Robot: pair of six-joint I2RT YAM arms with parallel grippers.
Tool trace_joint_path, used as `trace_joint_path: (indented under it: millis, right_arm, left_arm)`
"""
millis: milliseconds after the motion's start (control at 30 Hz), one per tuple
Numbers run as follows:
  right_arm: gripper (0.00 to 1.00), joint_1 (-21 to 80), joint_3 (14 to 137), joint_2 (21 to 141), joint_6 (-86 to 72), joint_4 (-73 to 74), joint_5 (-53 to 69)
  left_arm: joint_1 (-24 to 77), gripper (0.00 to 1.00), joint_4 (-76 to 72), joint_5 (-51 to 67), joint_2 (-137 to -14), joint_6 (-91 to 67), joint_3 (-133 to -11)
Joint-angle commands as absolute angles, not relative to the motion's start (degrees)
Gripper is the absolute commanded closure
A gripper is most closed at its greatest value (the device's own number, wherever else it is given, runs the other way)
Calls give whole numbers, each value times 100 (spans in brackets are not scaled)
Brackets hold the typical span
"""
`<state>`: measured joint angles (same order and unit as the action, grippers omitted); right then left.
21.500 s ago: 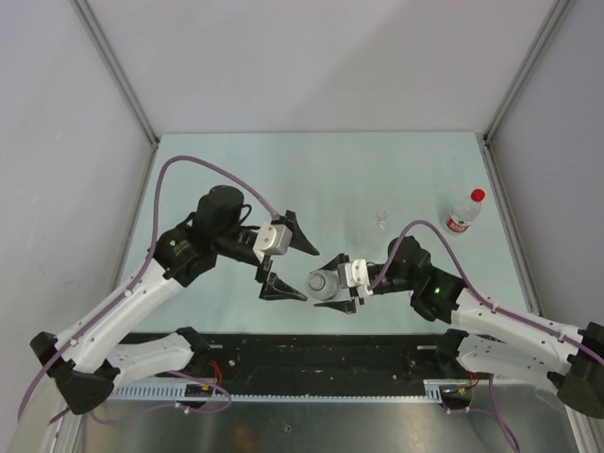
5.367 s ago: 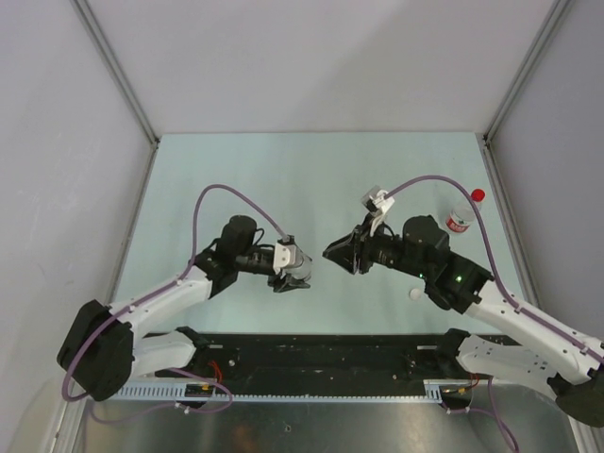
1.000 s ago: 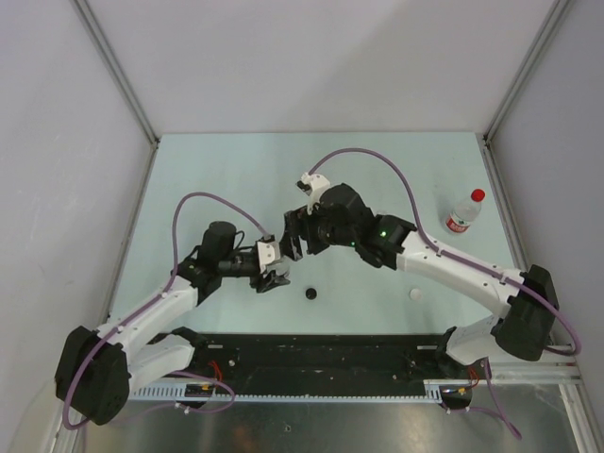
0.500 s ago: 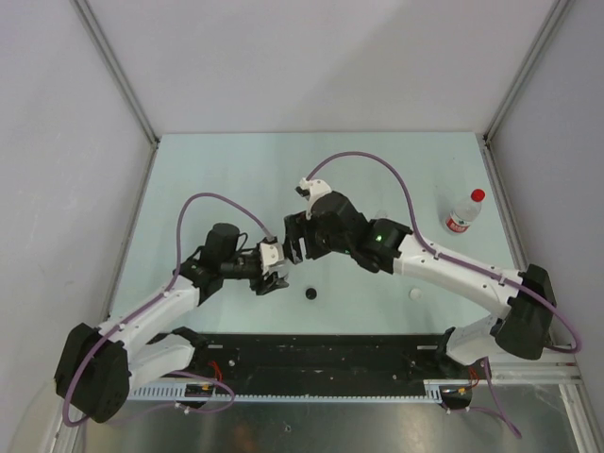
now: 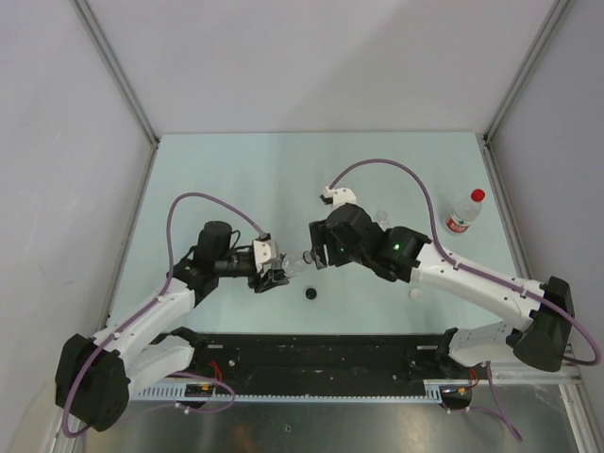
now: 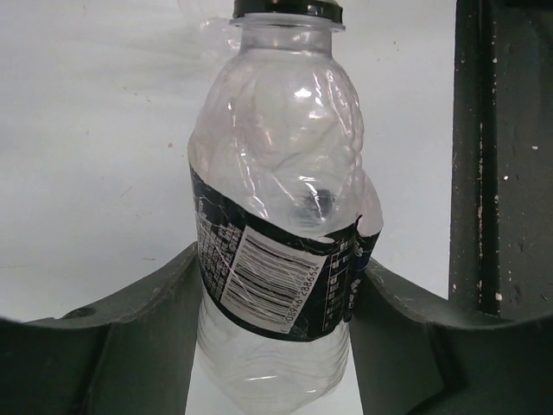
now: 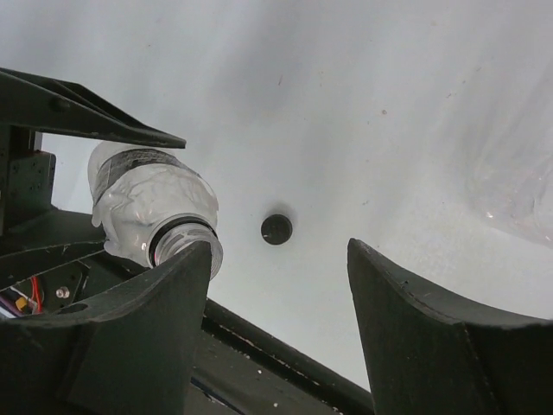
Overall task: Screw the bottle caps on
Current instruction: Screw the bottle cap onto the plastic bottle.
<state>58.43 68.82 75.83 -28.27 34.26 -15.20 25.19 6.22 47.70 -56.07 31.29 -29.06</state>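
A: Left wrist view, held bottle (image 6: pixel 276 173): what's lost?
B: The mouth is cut by the top edge and the base by the bottom edge. There's a dark ring up there. Cap or neck collar, can't tell.
A: Label?
B: Barcode shows, but the print is too blurry to read.
A: From above?
B: Mostly buried between left end effector (image 5: pixel 275 276) and right end effector (image 5: pixel 310 256), too small for detail.
A: Second clear bottle (image 5: pixel 381 217)?
B: Partly behind the right arm (image 5: pixel 444 269). In the right wrist view it's a glassy smear cut by the right edge.
A: Whitish cap (image 5: pixel 412 294)?
B: A speck on the surface (image 5: pixel 236 179). Can't tell which side is up.
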Motion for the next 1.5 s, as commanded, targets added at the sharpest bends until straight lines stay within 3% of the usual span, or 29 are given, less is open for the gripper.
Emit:
trace_joint_path:
  millis: [0,200,367,533,633,700,900,1167,1333,1467]
  right_arm:
    - [31,5883,6817,7392,-2537,3350,-1284]
    - [26,6007,6830,6738,-1464,2138,-145]
    - [24,6109,6829,5953,-1228,2149,-679]
    - [23,6125,6816,5783,-1322,2686,-1299]
    - [23,6104,6707,5869,-1313,2808,-1561]
    - [23,5975,6612,6013,-1317,2895,-1629]
    - [23,5656,6240,6650,-1373,3132,-1101]
    - [24,5741,5505,8159,-1073,2040,-136]
    - [28,5801,5477,8913,-803,1581,150]
    - [29,5942,5476,9226,-669,1110,348]
  left_arm:
    - [2444,54,165,5103,-5464,2936,-3202]
    - [2297,60,-58,4818,-5410,2625,-3252]
    - [1815,61,-1923,3782,-5331,1201,-3430]
    - [1766,58,-2876,3590,-5829,891,-5020]
    - [1759,66,-2905,3135,-6395,218,-6105]
    - [1760,65,-2902,2746,-6633,-556,-6349]
    - [1776,63,-2905,2600,-6173,-1861,-4569]
    - [1924,60,-2763,1565,-3461,-3025,-1489]
    - [2004,59,-1458,1375,-1700,-3715,-567]
    - [2020,59,-393,1138,-905,-3498,-508]
